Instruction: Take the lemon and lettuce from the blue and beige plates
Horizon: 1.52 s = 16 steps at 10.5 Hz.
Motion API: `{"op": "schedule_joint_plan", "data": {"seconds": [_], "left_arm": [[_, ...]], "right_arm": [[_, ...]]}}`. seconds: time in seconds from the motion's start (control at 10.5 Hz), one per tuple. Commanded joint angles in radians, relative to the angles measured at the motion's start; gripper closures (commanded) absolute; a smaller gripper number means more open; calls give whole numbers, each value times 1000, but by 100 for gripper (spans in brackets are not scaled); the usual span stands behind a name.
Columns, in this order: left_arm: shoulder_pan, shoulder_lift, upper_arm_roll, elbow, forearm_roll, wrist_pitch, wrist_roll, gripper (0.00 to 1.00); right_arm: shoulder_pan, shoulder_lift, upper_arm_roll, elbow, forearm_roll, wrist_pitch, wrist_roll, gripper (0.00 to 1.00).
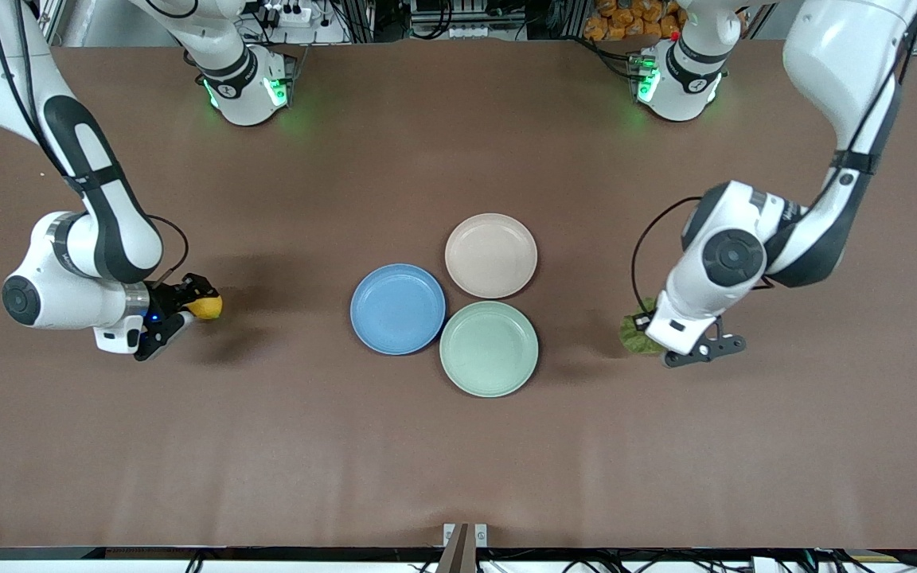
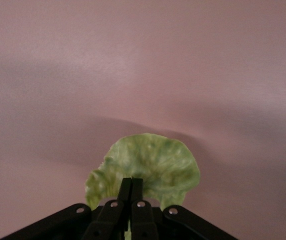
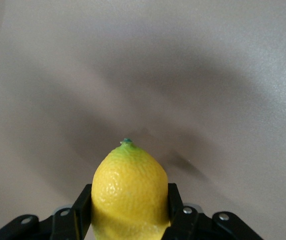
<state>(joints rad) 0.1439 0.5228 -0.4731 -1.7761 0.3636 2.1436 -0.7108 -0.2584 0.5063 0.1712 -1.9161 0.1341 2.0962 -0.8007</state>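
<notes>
Front view, right hand (image 1: 188, 306) clamped on lemon (image 1: 207, 306) over bare tabletop (image 1: 458, 446), left hand (image 1: 669, 338) pinching lettuce (image 1: 634, 334), blue plate (image 1: 397, 309) and beige plate (image 1: 491, 255) empty, no legible writing.

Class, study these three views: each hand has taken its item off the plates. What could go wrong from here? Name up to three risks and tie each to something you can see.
1. The left hand pinches only the edge of the thin lettuce; it might tear or slip.
2. The right hand clamps the lemon across its rounded sides; it could squirt out.
3. Carried low, either item could catch on the table.
</notes>
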Motion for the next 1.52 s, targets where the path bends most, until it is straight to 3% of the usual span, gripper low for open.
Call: {"op": "schedule_joint_plan", "data": {"seconds": [0.0, 0.09, 0.28, 0.38, 0.57, 0.76, 0.95, 1.14, 1.42], "left_arm": [[8, 26, -9, 20, -17, 1, 24, 100], [9, 28, -7, 21, -17, 1, 24, 94], [11, 22, -4, 30, -15, 1, 42, 59], [16, 11, -4, 33, -15, 1, 62, 1], [32, -10, -6, 75, -15, -13, 124, 0], [61, -58, -7, 87, -25, -21, 227, 0], [72, -96, -12, 110, -31, -71, 321, 0], [74, -133, -19, 179, -34, -207, 343, 0], [75, -205, -13, 270, -178, -369, 408, 0]], "right_arm": [[-12, -5, 7, -1, 28, -4, -22, 0], [-5, -8, 7, 6, 29, -21, -20, 0], [5, -23, 7, 81, 27, -114, -12, 0], [7, -23, 1, 182, 25, -240, -9, 0], [46, -22, -34, 381, 1, -429, 50, 0], [125, -49, -87, 506, -17, -553, 230, 0], [192, -141, -79, 525, -190, -565, 456, 0], [228, -216, -76, 523, -226, -605, 544, 0], [242, -363, -81, 479, -274, -654, 586, 0]]}}
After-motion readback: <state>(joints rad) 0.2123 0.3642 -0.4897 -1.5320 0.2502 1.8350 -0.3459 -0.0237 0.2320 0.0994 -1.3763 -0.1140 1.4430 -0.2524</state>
